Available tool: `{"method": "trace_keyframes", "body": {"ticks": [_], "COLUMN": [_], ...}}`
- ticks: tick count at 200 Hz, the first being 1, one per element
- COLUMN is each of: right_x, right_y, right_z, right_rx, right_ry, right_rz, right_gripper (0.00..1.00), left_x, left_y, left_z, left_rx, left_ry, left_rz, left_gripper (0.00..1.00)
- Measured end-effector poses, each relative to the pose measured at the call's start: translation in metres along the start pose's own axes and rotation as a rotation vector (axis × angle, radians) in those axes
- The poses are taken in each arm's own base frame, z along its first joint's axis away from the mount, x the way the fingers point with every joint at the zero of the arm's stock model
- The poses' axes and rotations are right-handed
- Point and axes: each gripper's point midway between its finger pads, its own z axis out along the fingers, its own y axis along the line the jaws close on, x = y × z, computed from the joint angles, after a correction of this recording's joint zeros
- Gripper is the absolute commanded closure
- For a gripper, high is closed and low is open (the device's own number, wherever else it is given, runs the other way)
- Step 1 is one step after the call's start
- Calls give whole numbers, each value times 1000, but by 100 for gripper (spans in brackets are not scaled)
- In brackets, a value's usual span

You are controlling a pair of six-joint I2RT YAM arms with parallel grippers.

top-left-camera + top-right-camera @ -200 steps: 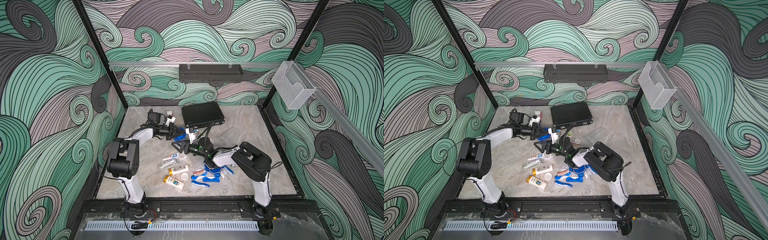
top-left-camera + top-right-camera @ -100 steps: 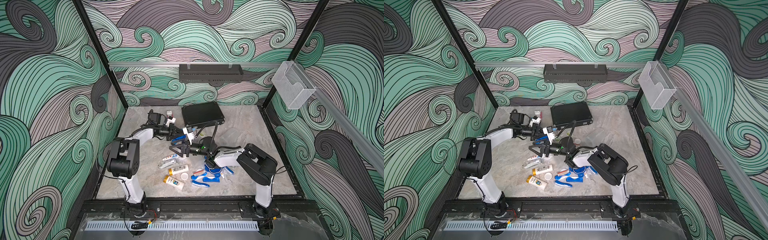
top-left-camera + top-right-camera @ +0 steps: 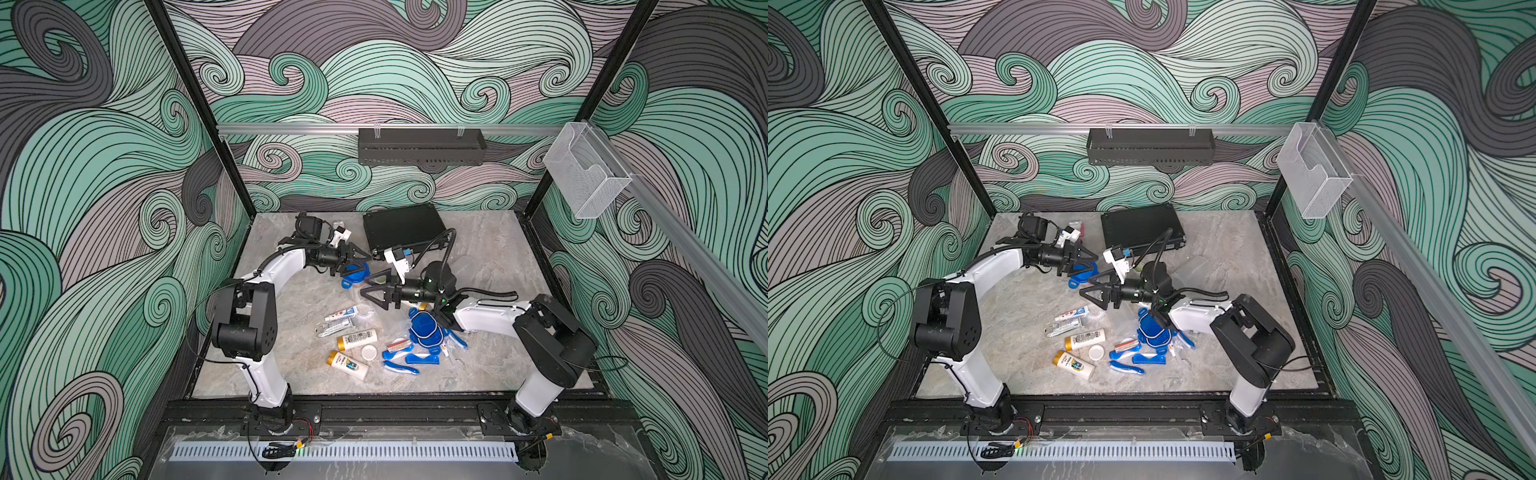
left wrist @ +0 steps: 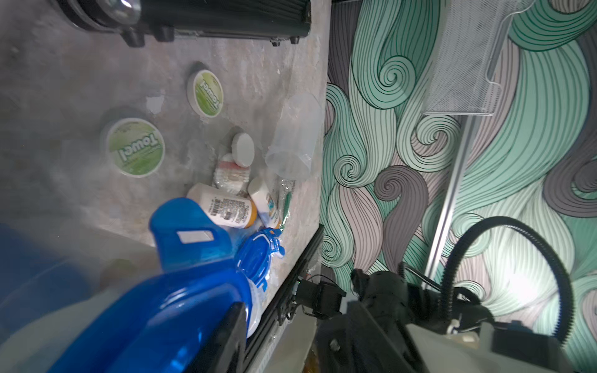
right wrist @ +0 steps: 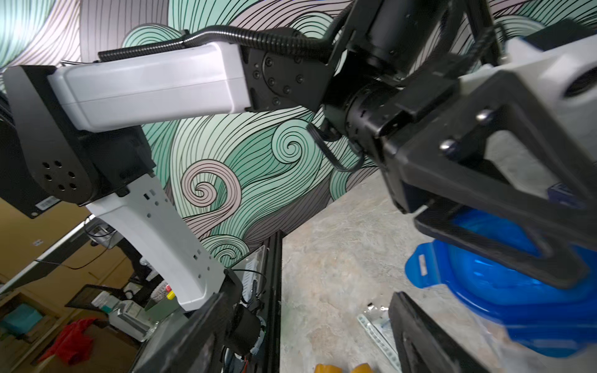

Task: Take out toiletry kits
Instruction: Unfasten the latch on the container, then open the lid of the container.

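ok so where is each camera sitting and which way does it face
top views: high at the front, looking down at the table; both whole arms, left end effector, right end effector.
left wrist: on the left arm, facing across the table to the briefcase, towel discs and right arm; both own fingers show.
right wrist: on the right arm, facing the left arm; both own fingers show.
shared: all views show the blue lid at the left end effector.

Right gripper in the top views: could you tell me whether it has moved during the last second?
Yes. In a top view the right gripper has drawn back a little toward its own base, rightward in the picture, judged against the unmoved black briefcase.
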Motion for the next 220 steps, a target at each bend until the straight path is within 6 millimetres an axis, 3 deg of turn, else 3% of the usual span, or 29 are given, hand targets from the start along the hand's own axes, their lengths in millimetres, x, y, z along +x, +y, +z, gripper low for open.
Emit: {"method": "trace_keyframes", "body": {"ticks": [37,80,106,141,165,207,220], "right_x": [-5,4,7,9,13,18,17], "right_y": [-22,-38,-40,-41,-42,-43,-43], "right_z": [-19,-25,-25,-26,-27,-30,-30], "right_rx": [117,179,190,194,199,207,208], "right_ry": [26,59,67,72,78,85,84], "right_rz": [-6,18,17,15,20,23,21], "right_gripper": [20,20,20,20,20,20,20], "left_x": [-5,-8,-6,1,-4,-20,-22], "left_y": [-3,-10,20,62,68,62,60], "left_z": [-22,-73,-80,-62,-56,-53,-53], "left_rx": [-105,-141,-152,-148,-124,-70,-62], "left_ry": [-57,-205,-238,-187,-181,-192,-191], "left_rz": [11,27,-56,-202,-225,-214,-206], "left_gripper": [28,26,24,24,30,66,68]}}
